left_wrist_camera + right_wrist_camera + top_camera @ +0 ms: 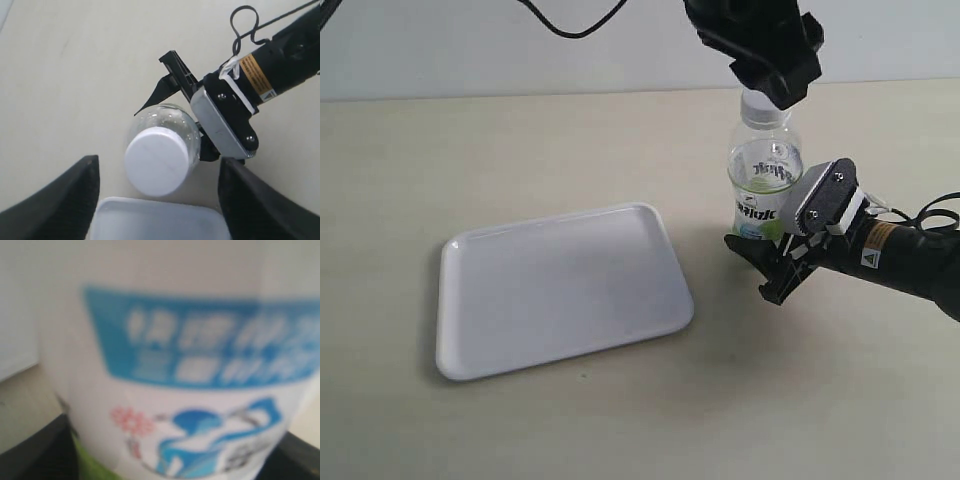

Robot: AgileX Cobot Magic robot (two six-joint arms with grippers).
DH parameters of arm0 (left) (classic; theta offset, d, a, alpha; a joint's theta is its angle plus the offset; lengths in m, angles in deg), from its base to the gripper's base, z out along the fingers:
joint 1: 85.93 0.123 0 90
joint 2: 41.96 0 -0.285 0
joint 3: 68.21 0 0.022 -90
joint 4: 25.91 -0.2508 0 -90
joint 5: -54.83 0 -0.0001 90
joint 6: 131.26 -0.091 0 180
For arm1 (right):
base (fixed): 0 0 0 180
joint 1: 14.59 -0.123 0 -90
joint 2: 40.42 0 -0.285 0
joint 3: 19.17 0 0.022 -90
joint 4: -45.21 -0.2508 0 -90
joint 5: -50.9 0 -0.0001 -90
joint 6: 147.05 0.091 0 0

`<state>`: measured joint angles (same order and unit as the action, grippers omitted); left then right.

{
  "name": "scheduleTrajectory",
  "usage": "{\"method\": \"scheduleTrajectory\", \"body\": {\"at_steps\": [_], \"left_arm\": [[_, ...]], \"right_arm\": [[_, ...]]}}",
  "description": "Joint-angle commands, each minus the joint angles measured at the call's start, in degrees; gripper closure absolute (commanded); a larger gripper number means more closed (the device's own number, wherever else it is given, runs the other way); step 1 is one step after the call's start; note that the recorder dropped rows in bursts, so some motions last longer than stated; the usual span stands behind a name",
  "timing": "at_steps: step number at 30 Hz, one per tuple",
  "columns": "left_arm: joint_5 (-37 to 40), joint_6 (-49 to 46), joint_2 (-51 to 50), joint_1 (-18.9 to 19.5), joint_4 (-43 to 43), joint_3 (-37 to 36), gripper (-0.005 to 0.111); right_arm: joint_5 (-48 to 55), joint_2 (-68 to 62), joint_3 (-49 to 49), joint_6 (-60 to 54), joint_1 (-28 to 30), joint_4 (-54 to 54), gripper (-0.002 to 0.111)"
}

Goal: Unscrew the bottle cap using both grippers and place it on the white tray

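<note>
A pale table [520,430] is filling the scene, with a white tray [565,290] lying flat on its left half. Just right of the tray and not touching it, a clear bottle [763,190] is standing upright. The likely risk is this: if the lower grip is holding too loosely, the bottle may end up spinning with its top instead of letting it unscrew. An off-centre squeeze from above could also be tipping the bottle or slipping off the ridges. The right claw [760,265] is reaching in low from the right. Its fingers are appearing to press on either side of the label, so it is looking clamped on the bottle. The left claw [778,82] is hovering directly above, with its two fingers [60,200] spread wide either side of the cap [157,160] and touching nothing. The cap is sitting on the bottle's neck, not yet on the tray.
</note>
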<state>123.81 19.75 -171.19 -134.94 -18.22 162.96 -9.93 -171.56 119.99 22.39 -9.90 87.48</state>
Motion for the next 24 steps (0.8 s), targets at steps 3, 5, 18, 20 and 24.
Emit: {"method": "scheduleTrajectory", "body": {"at_steps": [3, 5, 18, 20, 24], "left_arm": [[0.98, -12.04, 0.75, -0.16, -0.21, 0.44, 0.041], [0.98, -15.84, 0.75, -0.16, -0.21, 0.44, 0.041], [0.98, -32.73, 0.75, -0.16, -0.21, 0.44, 0.041], [0.98, -32.73, 0.25, -0.16, -1.31, 0.44, 0.041], [0.98, -32.73, -1.28, -0.16, -3.90, 0.44, 0.041]], "right_arm": [[1.63, 0.29, 0.09, -0.12, 0.03, -0.38, 0.108], [1.63, 0.29, 0.09, -0.12, 0.03, -0.38, 0.108], [1.62, 0.29, 0.09, -0.12, 0.03, -0.24, 0.108], [1.62, 0.29, 0.09, -0.22, 0.03, -0.24, 0.108], [1.62, 0.29, 0.09, -0.56, 0.03, -0.24, 0.108]]}}
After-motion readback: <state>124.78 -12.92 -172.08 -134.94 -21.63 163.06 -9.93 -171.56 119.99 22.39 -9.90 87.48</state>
